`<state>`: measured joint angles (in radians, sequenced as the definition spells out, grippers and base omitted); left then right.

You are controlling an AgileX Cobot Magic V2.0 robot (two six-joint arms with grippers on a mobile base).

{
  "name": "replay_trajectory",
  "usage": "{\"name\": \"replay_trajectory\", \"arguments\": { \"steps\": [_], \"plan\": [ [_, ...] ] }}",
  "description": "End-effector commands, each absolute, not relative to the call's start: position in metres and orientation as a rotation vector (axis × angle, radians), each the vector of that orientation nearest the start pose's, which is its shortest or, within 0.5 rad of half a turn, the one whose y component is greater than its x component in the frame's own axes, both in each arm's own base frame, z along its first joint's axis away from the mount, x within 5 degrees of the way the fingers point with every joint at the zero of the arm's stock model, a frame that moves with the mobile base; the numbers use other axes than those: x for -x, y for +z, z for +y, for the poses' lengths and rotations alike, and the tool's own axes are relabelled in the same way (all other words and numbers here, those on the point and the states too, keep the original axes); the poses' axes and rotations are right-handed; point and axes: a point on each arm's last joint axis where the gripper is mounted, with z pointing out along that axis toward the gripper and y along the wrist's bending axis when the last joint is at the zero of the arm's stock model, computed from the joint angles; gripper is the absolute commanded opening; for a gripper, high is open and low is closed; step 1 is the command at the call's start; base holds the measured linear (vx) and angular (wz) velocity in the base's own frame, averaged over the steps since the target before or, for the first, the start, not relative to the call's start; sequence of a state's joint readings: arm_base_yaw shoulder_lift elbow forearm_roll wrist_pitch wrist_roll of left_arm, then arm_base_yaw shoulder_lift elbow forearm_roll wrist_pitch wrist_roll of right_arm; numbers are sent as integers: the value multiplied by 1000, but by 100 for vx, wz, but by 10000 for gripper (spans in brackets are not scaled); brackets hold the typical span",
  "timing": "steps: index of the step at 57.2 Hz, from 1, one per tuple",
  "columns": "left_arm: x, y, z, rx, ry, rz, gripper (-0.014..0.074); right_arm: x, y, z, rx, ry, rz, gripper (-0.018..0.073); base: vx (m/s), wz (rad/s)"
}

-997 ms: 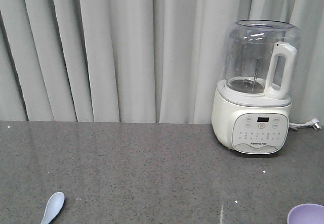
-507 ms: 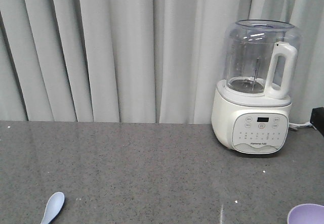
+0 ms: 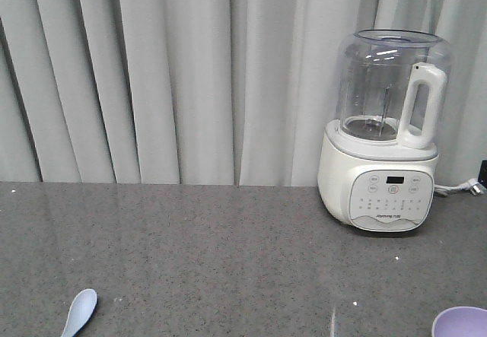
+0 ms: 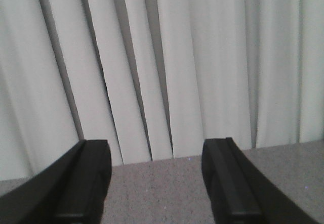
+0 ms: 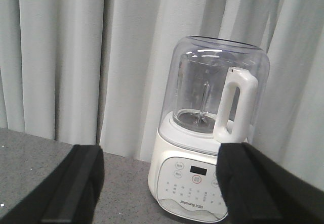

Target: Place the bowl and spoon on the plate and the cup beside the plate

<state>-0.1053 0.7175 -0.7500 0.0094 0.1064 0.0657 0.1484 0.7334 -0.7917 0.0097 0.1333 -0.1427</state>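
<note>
The small pale-blue plastic soup spoon (image 3: 79, 312) is seen on the grey speckled countertop (image 3: 228, 246), well left of the white clear-jugged blender (image 3: 386, 135); the round lavender plastic bowl (image 3: 461, 322) is cut off by the frame in front of it. A dark shape (image 3: 484, 165) right of the blender, larger 0.5 s ago, is almost withdrawn (likely an arm). The left gripper (image 4: 157, 183) and right gripper (image 5: 159, 188) are held apart, empty. The plate and cup are unseen; 0 placements are judged done.

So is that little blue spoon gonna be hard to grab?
Probably a bit. The spoon lies low on the glossy counter, so it may skid when nudged. It looks like thin plastic, likely light and stiff, not floppy.
</note>
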Motion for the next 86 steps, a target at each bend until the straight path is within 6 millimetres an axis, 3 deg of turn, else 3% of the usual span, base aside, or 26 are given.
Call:
{"name": "replay_trajectory", "arguments": {
  "steps": [1, 13, 22, 35, 42, 50, 65, 86],
  "plan": [
    [-146, 407, -16, -137, -26, 1501, 524, -147, 419, 21, 204, 1, 1423, 491, 0, 0],
    [-161, 421, -18, -148, -51, 1782, 524, -153, 414, 22, 204, 7, 1465, 491, 0, 0],
    [-193, 421, -30, -169, -147, 1998, 524, -166, 406, 24, 212, 7, 1522, 491, 0, 0],
    [-254, 370, -50, -256, -183, 2353, 524, -176, 400, 25, 218, 6, 1558, 491, 0, 0],
    [-287, 330, -55, -252, -182, 2499, 524, -176, 400, 25, 221, 3, 1559, 491, 0, 0],
    [-311, 291, -59, -252, -179, 2628, 524, -176, 400, 25, 222, 2, 1559, 491, 0, 0],
    [-332, 253, -62, -251, -174, 2747, 524, -176, 400, 25, 228, -5, 1558, 491, 0, 0],
    [-339, 242, -63, -235, -173, 2849, 485, -176, 400, 25, 228, -5, 1557, 491, 0, 0]
  ]
}}
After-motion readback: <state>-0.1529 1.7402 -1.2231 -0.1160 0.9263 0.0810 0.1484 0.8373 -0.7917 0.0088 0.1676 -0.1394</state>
